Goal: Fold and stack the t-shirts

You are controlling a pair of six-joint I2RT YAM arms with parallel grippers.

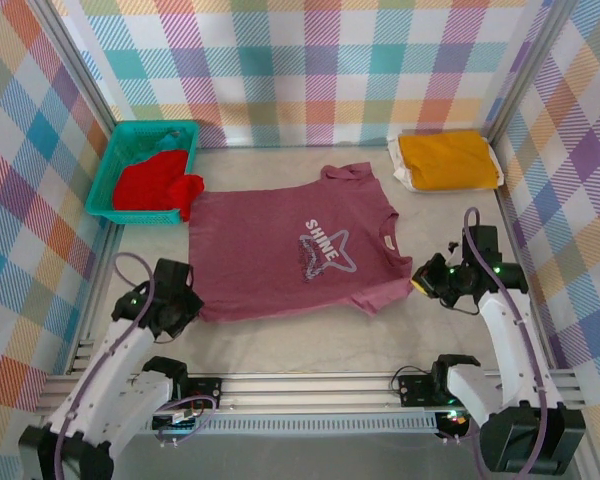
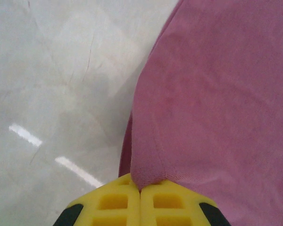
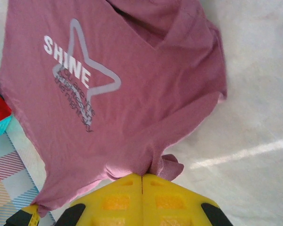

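Left tool (image 2: pixel 140 184) is pinching the maroon t-shirt (image 1: pixel 280 250) at its near left corner, jaws closed on cloth; right tool (image 3: pixel 141 178) is clamping its near right edge likewise. It is lying spread, print up, on the counter (image 1: pixel 310 345). Yellow-orange t-shirt (image 1: pixel 448 158) is sitting folded far right; red t-shirt (image 1: pixel 155 185) is spilling from the teal basket (image 1: pixel 130 135).

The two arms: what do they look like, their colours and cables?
The left arm and right arm have white links, black joints, green lights and a looping purple cable each. The left gripper and right gripper have yellow fingers with square recesses.
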